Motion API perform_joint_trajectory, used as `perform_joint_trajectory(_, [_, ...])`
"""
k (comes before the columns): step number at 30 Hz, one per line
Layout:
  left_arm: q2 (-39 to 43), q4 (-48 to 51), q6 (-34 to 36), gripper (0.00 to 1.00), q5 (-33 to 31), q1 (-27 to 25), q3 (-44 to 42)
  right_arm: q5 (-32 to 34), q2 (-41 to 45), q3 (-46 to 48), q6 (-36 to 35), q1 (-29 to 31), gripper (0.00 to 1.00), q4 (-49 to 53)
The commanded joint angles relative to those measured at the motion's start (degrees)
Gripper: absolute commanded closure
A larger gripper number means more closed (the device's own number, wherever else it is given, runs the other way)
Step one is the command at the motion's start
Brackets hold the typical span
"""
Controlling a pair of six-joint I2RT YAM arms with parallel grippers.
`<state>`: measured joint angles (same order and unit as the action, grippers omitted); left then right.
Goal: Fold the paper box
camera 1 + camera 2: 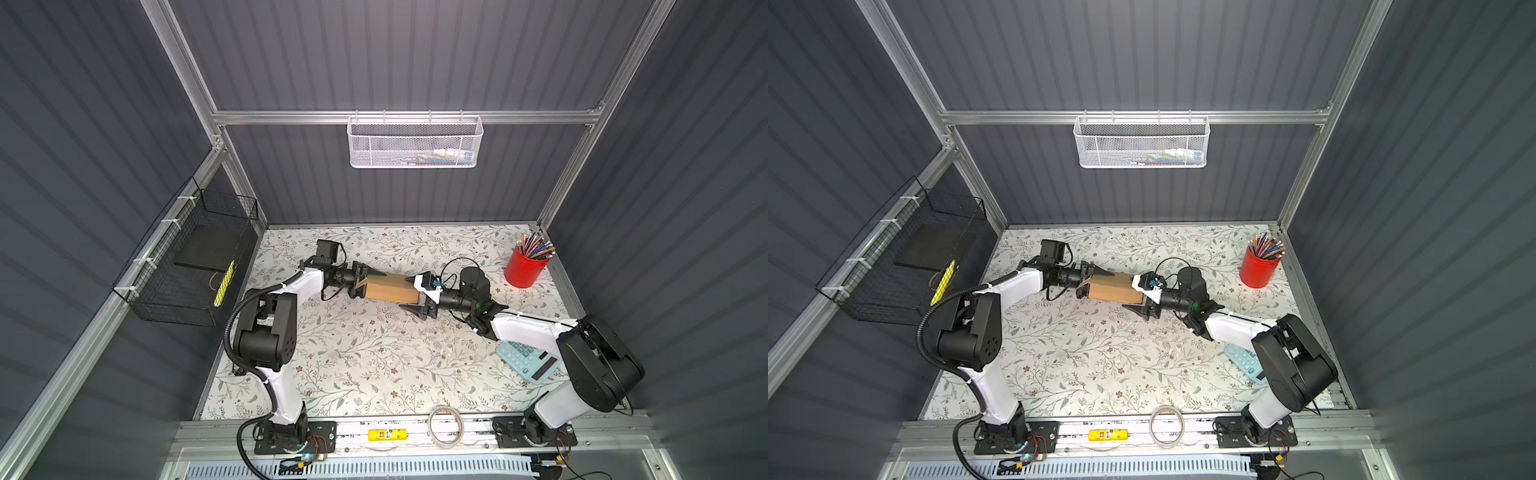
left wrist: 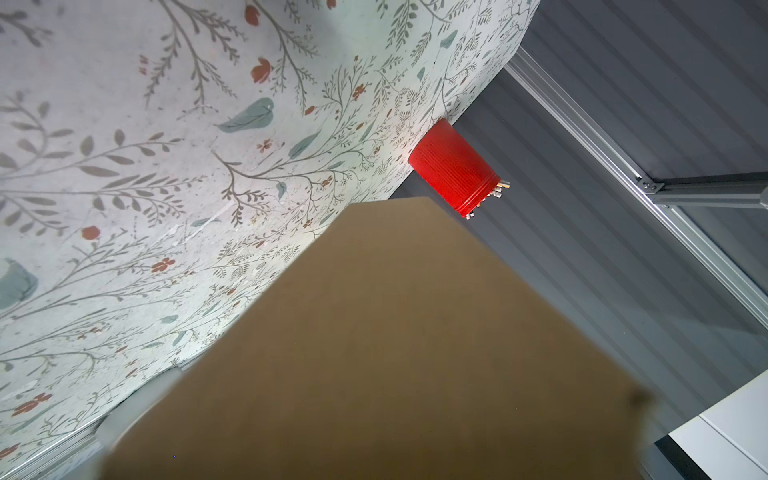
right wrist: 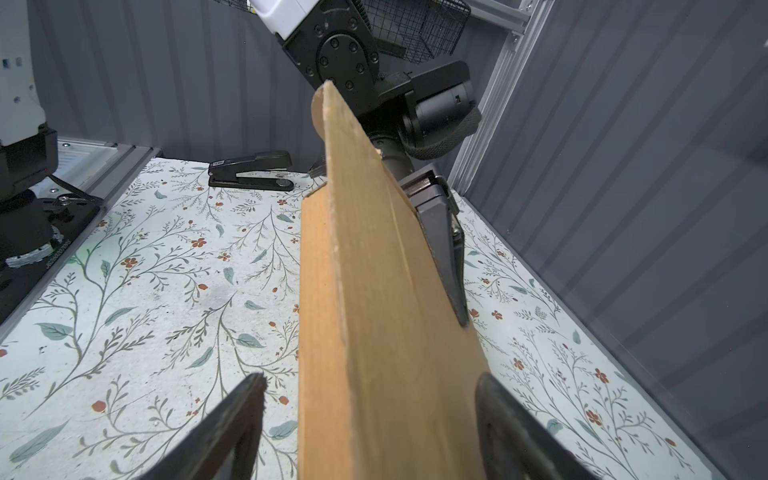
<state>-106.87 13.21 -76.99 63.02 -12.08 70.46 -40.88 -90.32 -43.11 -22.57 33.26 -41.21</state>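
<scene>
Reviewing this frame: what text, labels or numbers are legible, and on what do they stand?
Nothing reads clearly.
The yellow label on the front rail: print blurred.
The stapler tag: too small.
The calculator keys: too small.
The paper box: no print visible.

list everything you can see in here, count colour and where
paper box: 1, brown, centre of table
pencil cup: 1, red, far right corner
calculator: 1, light blue, near right edge
stapler: 1, black, on table, right wrist view only
tape roll: 1, whitish, front rail
mesh basket: 1, white, back wall
wire basket: 1, black, left wall
left hand: 1, black, shut on box's left end
right hand: 1, black, open astride box's right end
</scene>
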Motion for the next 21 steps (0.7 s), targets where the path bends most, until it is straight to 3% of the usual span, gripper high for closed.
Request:
perform_joint_trajectory(1, [-0.71,0.41,-0.13,0.76,0.78,-0.49,2.74,-0.62,-1.08,-1.09,-0.71,1.83,0.22,2.23])
perform_joint_trajectory(21, [-0.90,-0.47,-0.97,0.76,0.94,-0.65,2.52,13.29,-0.73,0.84,-6.72,5.49,0.27,-0.10])
